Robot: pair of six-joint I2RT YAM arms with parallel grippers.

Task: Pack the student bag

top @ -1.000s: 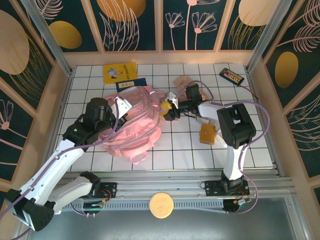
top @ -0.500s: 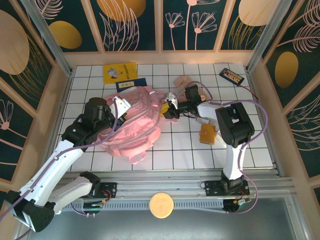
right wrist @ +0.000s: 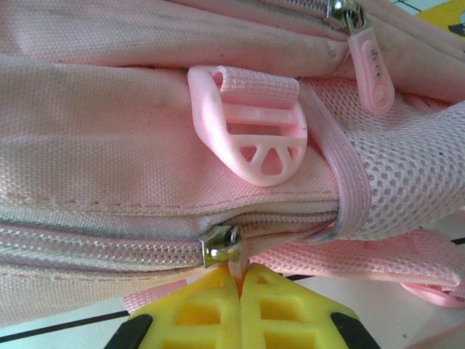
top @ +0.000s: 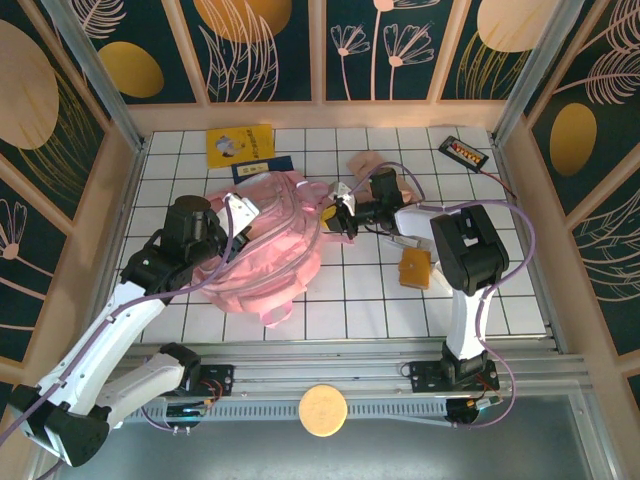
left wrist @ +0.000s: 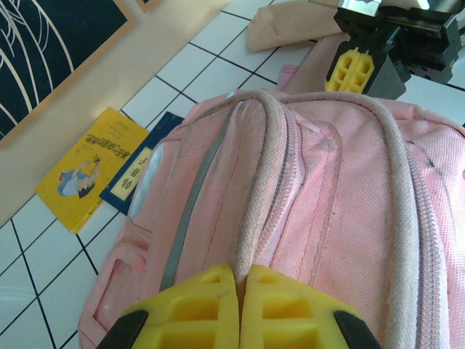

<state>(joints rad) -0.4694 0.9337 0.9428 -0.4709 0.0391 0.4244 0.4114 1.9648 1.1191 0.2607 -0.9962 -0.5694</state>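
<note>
1. Grip first: the right gripper (right wrist: 240, 275) is pinching shut on the zipper pull (right wrist: 236, 263) just under the metal slider (right wrist: 220, 246). The left gripper (left wrist: 242, 275) is clamping shut on a pale ridge of the student bag (left wrist: 327, 203), probably piping or a strap, though the close view is making it hard to say.
2. Bag position: the student bag is lying slumped on the tiled table (top: 500, 290), left of centre, between the two grippers.
3. Slip risk: only a sliver of the pull is sitting between the pads, so I am judging that a hard tug could pop it free.
4. Jam risk: the zip is curving around a corner beside mesh and a pink buckle (right wrist: 251, 127), so loose fabric could be catching in the teeth.
5. Drag risk: if the left hold is giving way, the whole bag could be sliding along instead of opening.
6. Writing: the yellow booklet (left wrist: 91, 166) is showing a cartoon figure and the blue booklet (left wrist: 138, 174) a white label, and both are carrying characters too small to read. An embossed mark on the upper pull tab (right wrist: 370, 65) is looking illegible too.
</note>
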